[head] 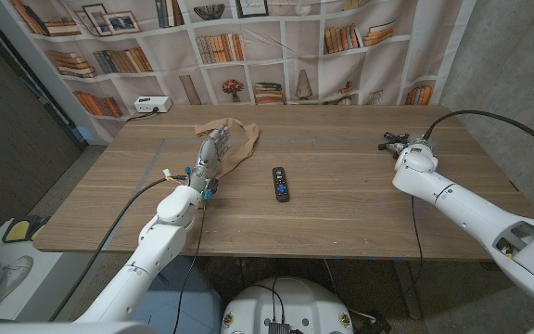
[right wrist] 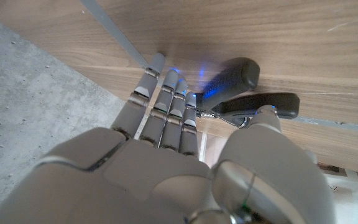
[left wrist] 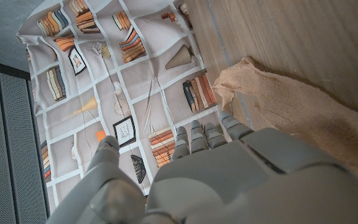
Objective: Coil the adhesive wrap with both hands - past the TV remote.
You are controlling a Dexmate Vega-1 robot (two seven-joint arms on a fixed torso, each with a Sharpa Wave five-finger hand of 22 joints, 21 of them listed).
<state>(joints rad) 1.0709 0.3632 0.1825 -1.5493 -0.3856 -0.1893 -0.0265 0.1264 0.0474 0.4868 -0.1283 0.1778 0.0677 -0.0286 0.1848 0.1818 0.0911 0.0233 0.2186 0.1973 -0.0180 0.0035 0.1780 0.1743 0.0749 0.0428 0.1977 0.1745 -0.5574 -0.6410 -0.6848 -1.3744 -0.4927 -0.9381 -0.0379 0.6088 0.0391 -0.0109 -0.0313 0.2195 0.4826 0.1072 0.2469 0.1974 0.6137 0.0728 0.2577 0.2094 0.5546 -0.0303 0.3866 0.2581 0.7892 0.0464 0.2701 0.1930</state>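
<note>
Adhesive wrap [head: 235,147]: a tan, loose, crumpled band lying uncoiled on the wooden table [head: 341,213], on the robot's left side of the TV remote [head: 280,183] and slightly farther back, well apart from it.
Wrap up close: the left wrist view shows a soft, fuzzy tan fabric [left wrist: 303,109] spread on the wood, with a folded end just beyond the fingertips [left wrist: 201,134].
Left hand [head: 209,156]: reaches over the near edge of the wrap, fingers extended and close together; whether it touches or pinches the fabric, I cannot tell.
Right hand [head: 399,144]: hovers near the far right part of the table, well apart from the wrap, fingers partly closed with nothing gripped.
Clamp-like tool [right wrist: 253,102]: a dark handled object lies on the wood just beyond the right hand's fingers [right wrist: 166,99]; the right hand is about to grip it.
TV remote: black, lying lengthwise near the table's middle, between the two hands.
Step in hand: judged as the approach, with the right hand at the clamp-like tool and no coiling yet done.
Next move: the left hand needs a firm pinch on one end, and the right hand closes on the clamp-like tool.
Risk: limp fabric may slide or bunch rather than roll.
</note>
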